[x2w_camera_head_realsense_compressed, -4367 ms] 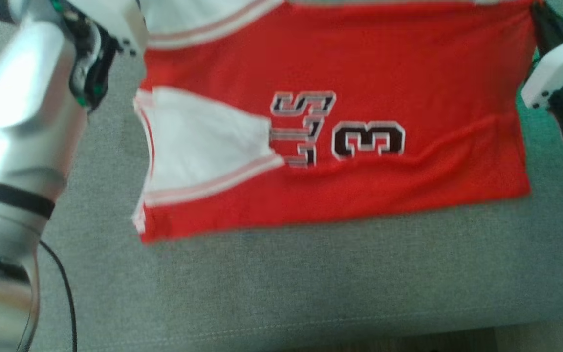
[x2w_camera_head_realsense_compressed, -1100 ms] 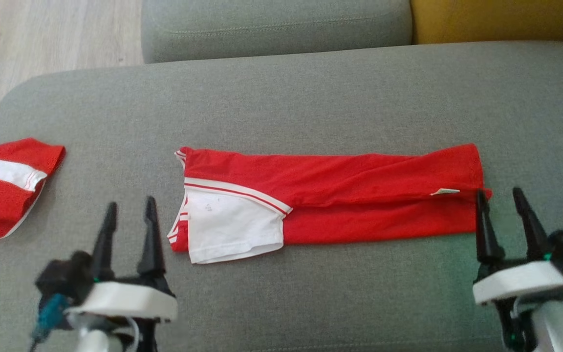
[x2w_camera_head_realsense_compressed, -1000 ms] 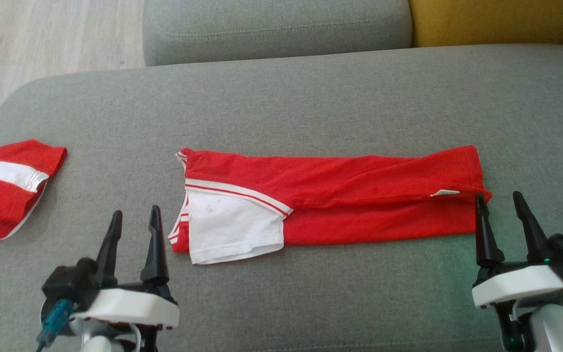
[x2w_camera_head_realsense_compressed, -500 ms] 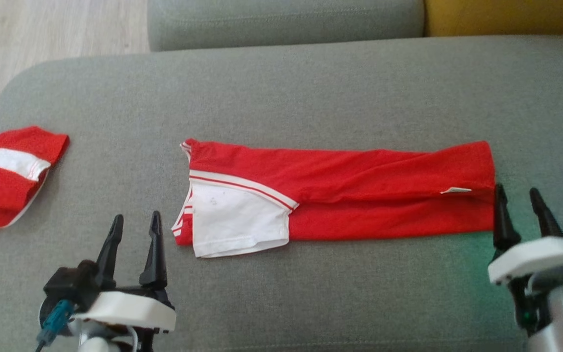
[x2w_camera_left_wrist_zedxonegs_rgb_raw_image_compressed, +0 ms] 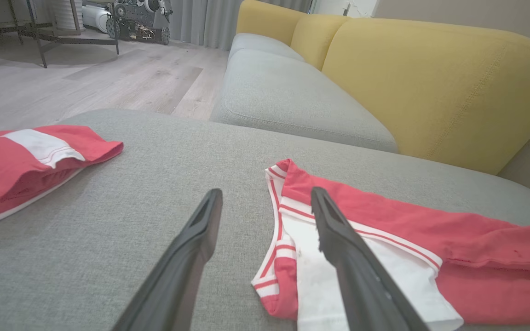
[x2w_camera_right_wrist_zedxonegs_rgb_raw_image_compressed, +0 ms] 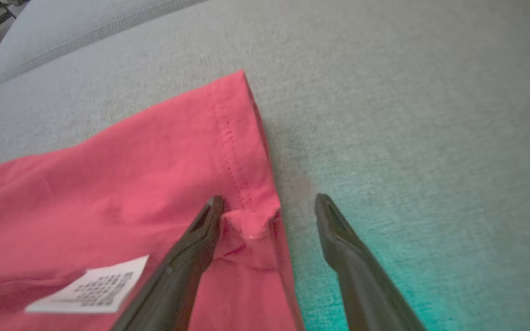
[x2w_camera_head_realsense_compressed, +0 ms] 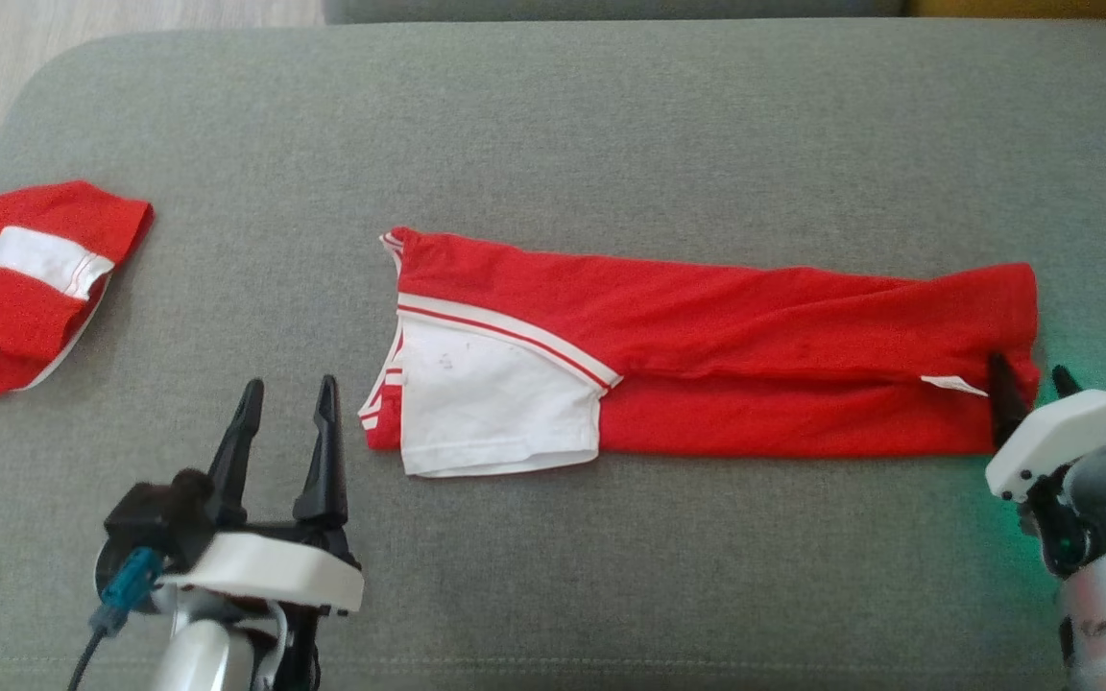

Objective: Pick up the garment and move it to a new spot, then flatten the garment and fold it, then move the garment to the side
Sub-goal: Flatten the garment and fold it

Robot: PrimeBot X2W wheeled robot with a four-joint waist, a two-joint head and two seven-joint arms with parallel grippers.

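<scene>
Fingers of our R gripper (x2w_camera_head_realsense_compressed: 1030, 384) stand apart, straddling the right-end hem of the garment (x2w_camera_head_realsense_compressed: 755, 326): one over cloth, other over bare cushion (x2w_camera_head_realsense_compressed: 611, 125), nothing clamped. L gripper (x2w_camera_head_realsense_compressed: 290, 393), also spread, sits just beside the white-panel end, not touching. Garment lies as a long folded strip, axis L–R btwn both hands. R is nearer; we'd judge an end-to-end fold comes next.

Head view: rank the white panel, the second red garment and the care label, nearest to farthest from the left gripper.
1. White panel, just right of the left gripper.
2. Second red garment, off to its left.
3. Care label, far right, by the right gripper.
</scene>
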